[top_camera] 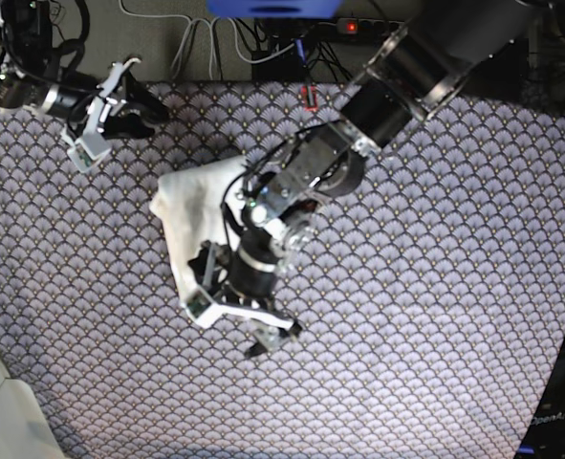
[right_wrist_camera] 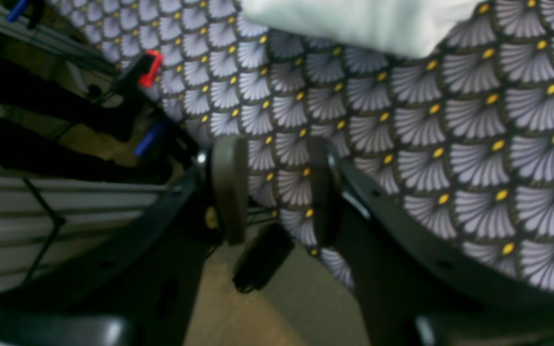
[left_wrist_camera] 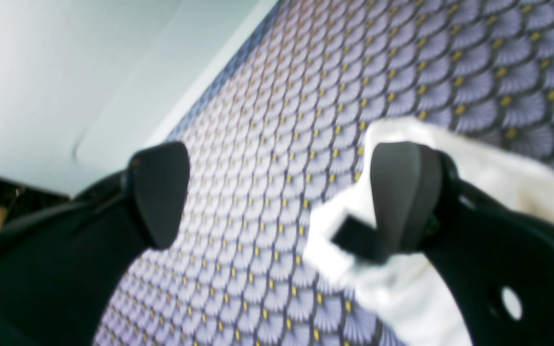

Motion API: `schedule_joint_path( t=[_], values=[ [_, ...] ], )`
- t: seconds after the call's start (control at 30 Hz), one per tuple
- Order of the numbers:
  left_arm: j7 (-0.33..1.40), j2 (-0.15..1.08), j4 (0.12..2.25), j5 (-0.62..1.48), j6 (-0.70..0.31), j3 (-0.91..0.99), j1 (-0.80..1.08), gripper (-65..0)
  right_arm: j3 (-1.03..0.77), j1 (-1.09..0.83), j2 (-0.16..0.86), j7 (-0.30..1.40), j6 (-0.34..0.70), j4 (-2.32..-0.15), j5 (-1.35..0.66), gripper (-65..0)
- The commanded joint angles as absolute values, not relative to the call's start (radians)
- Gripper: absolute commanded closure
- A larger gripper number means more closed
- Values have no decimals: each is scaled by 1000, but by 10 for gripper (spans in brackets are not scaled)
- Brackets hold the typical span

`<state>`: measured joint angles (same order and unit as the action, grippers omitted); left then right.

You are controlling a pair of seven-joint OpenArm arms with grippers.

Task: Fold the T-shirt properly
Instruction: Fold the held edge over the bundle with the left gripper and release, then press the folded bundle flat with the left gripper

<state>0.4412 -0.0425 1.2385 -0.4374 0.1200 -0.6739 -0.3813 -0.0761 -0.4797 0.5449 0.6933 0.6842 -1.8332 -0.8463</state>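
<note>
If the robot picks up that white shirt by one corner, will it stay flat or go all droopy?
Probably droopy. The shirt lies bunched in soft folds on the cloth, so it looks limp. It likely weighs little: a thin edge curls by the open left tool. It may drag rather than slide.

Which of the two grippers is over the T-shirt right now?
The left gripper, open at the T-shirt's lower edge mid-table. The right gripper hangs apart at the table's far corner, over bare patterned cloth.

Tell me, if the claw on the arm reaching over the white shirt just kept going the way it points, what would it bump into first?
Probably the patterned tablecloth. The left claw stands open, with only that cloth between its fingers. The T-shirt lies off beside one finger, though how near is hard to judge.
</note>
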Motion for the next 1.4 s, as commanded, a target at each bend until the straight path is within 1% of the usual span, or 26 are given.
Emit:
schedule_joint_path(
  t=[0.0, 0.13, 0.17, 0.23, 0.27, 0.4, 0.47, 0.53, 0.57, 0.63, 0.67, 0.77, 0.9, 1.1, 1.27, 1.37],
  values=[
    [424, -41, 1276, -447, 133, -647, -387, -572, -82, -475, 558, 670, 698, -1847, -868, -197],
    [424, -15, 1348, -446, 128, -506, -271, -569, -82, -470, 556, 670, 698, -1848, -869, -197],
    [424, -15, 1362, -447, 127, -470, -239, -559, -82, -466, 556, 670, 698, -1848, -869, -198],
    [424, -12, 1399, -447, 125, -412, -171, -500, -81, -440, 535, 670, 698, -1844, -868, -199],
    [424, -2, 1422, -447, 125, -392, -143, -461, -82, -430, 529, 670, 698, -1833, -868, -200],
    [429, 27, 1521, -447, 125, -321, -18, -228, -70, -369, 524, 670, 698, -1784, -868, -200],
    [483, 36, 1584, -447, 125, -297, 39, -106, -54, -334, 529, 670, 698, -1762, -868, -200],
    [550, 38, 1639, -447, 125, -289, 81, -5, -50, -295, 529, 670, 698, -1735, -868, -200],
    [591, 38, 1672, -447, 125, -283, 102, 0, -50, -278, 530, 670, 698, -1713, -868, -200],
    [661, 38, 1751, -447, 125, -262, 154, -15, -50, -252, 552, 670, 698, -1670, -868, -198],
    [680, 38, 1785, -446, 125, -251, 182, -6, -50, -240, 556, 667, 698, -1653, -868, -198],
    [694, 38, 1856, -447, 125, -232, 257, -3, -51, -197, 562, 662, 698, -1606, -862, -198],
    [696, 70, 1910, -447, 125, -219, 341, -3, -59, -151, 562, 661, 698, -1547, -754, -197],
    [693, 99, 1923, -447, 130, -219, 460, -3, -53, -113, 476, 659, 698, -1508, -624, -197],
    [693, 99, 1928, -447, 133, -219, 495, -3, -27, -108, 418, 659, 698, -1511, -604, -197],
    [693, 99, 1943, -447, 133, -219, 495, -3, 21, -88, 415, 659, 698, -1511, -604, -197]
  ],
)
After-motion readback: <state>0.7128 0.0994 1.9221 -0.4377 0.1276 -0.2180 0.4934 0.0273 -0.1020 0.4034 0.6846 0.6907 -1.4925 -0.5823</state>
